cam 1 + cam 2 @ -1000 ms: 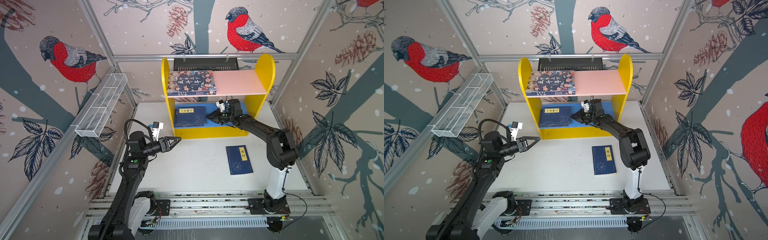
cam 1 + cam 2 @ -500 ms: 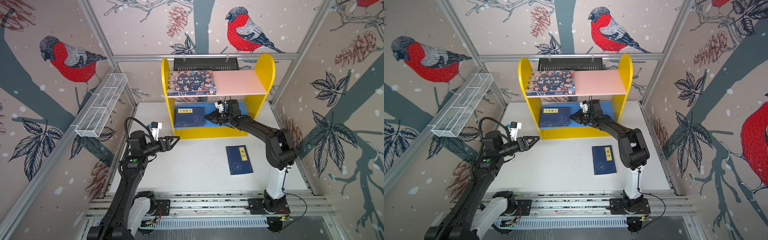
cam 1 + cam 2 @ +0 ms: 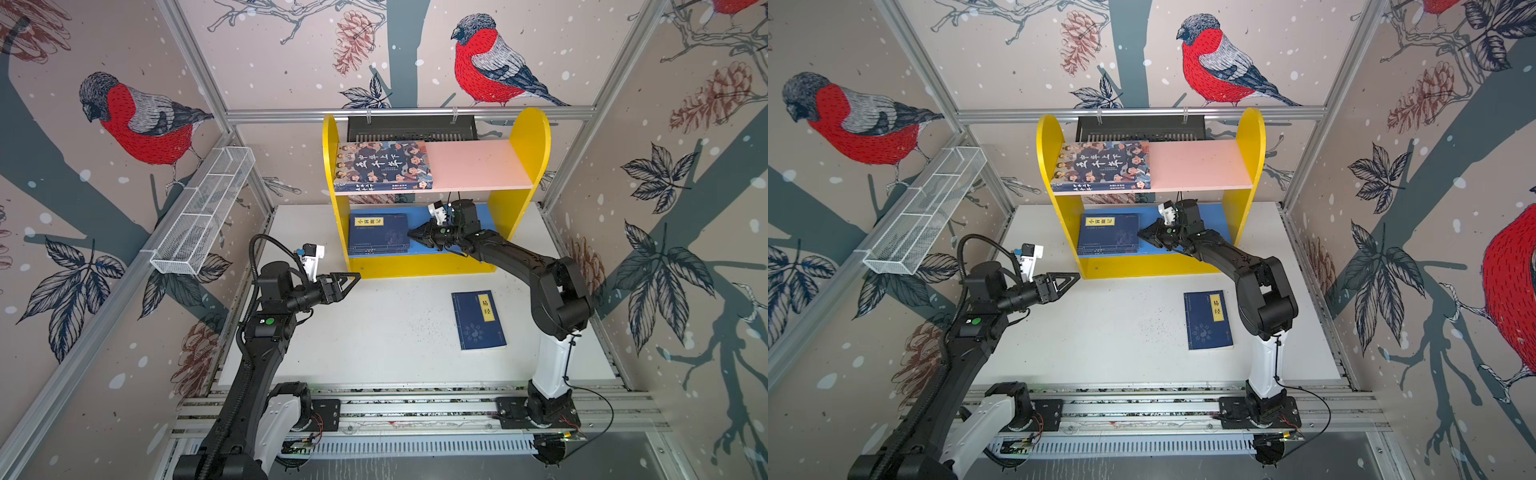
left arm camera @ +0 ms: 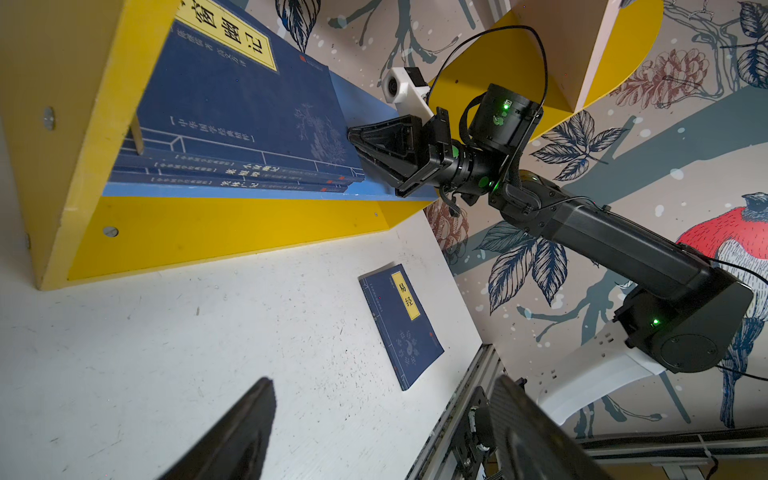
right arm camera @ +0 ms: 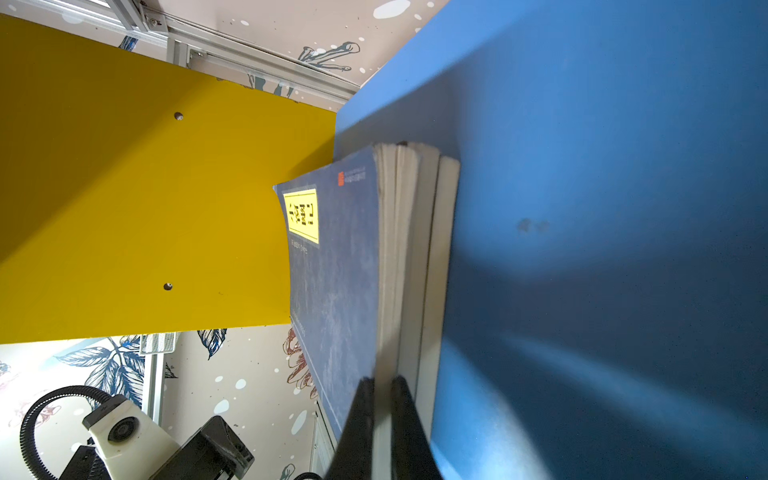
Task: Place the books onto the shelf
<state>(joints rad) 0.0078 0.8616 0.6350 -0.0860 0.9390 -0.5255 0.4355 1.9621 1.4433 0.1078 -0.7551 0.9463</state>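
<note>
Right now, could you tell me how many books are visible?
5: cartoon-cover book on the pink board, three stacked navy books on the blue board, loose book on the table.

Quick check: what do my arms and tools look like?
The left arm and right arm are black, each with a white lower link. The left tool and right tool have black triangular fingers and a white camera block behind them. The left arm carries a ribbed black cable loop and a green dot; the right shows green lights.
</note>
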